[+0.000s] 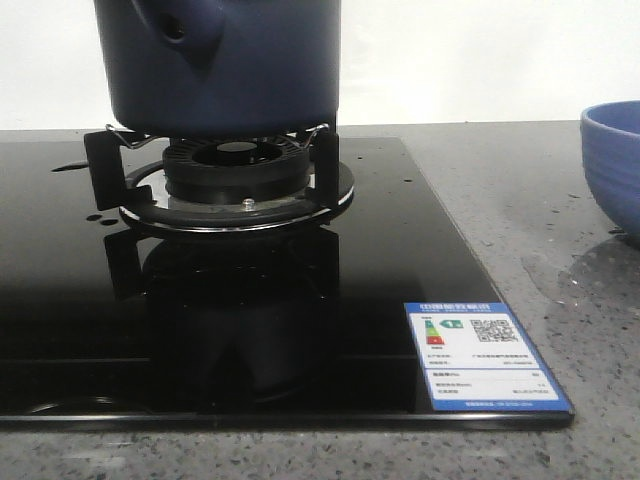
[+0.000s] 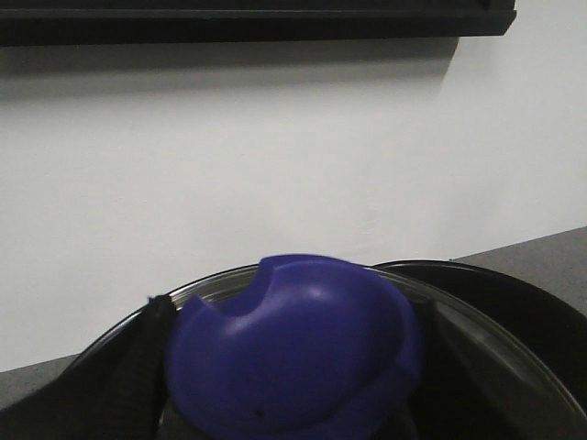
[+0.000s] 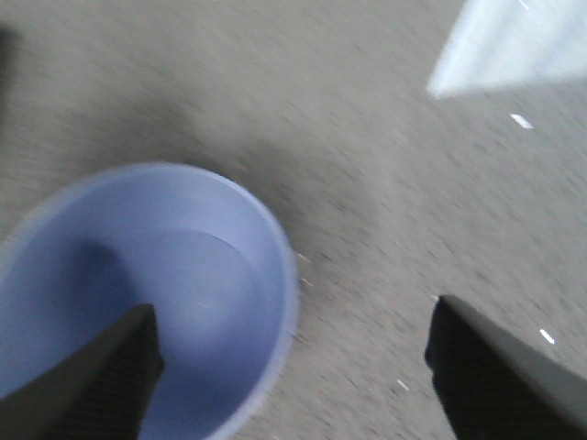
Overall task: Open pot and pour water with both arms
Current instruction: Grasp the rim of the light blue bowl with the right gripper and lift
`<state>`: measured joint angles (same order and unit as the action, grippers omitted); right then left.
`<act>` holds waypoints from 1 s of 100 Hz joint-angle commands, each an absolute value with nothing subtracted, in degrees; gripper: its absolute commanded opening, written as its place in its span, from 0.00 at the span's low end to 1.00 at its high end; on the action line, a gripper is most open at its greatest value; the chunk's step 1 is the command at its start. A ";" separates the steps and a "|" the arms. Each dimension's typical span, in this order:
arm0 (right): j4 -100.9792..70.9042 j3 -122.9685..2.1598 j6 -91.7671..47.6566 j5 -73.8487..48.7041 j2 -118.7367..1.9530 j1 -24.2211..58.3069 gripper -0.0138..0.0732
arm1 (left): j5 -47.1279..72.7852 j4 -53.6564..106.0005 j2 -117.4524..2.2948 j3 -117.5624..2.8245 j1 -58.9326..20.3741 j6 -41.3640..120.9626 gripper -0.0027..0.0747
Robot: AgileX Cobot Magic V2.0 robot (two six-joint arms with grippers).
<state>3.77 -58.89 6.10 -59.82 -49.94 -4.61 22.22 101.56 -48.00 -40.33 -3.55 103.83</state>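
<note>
The left gripper (image 2: 284,403) is seen clenched on the blue lid knob (image 2: 293,353), its ribbed black fingers (image 2: 138,367) pressed against either side of the knob; the glass lid (image 2: 495,339) spreads out beneath, with a dark rim (image 2: 523,302) behind it. The right gripper (image 3: 293,367) is seen spread wide and empty, one finger (image 3: 101,380) over the light blue bowl (image 3: 110,266) and the other over bare grey countertop (image 3: 367,137). This view is blurred; a level sheet of water (image 3: 215,275) appears to lie in the bowl.

In the front view, neither gripper is shown. The pot (image 1: 225,60) is seated upright on the pot support (image 1: 100,165) of the gas burner (image 1: 238,165), its long axis vertical, its top cut off by the frame; the lug handle (image 1: 180,30) with its round hole is turned toward the camera and slightly left. The burner is set in a black glass hob (image 1: 300,330), on which an energy label (image 1: 485,355) is stuck at the near right corner and a few dark drops (image 1: 95,217) are visible at left. The bowl is partly shown at the right edge, well apart from the pot.
</note>
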 commanded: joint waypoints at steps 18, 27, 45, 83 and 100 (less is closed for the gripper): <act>3.43 -54.98 7.84 -55.15 -53.68 -7.27 0.64 | 22.83 106.55 -47.16 -42.45 -6.01 103.25 0.42; 0.39 -53.24 7.84 -53.12 -55.75 -7.96 0.64 | 22.83 106.55 -47.16 -42.45 -6.63 103.25 0.42; -1.49 -52.11 7.84 -51.95 -61.54 -7.95 0.64 | 22.83 106.55 -46.90 -42.45 -6.63 103.25 0.42; -8.32 -52.11 6.70 -50.69 -67.14 -7.95 0.28 | 22.83 106.55 -46.76 -42.59 -6.63 103.25 0.42; -8.41 -52.11 6.70 -49.08 -67.14 -7.95 0.08 | 22.83 106.55 -46.76 -42.59 -6.63 103.25 0.42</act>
<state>-7.68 -50.85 7.40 -52.27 -68.03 -7.75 21.24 102.11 -47.65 -40.33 -6.16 103.83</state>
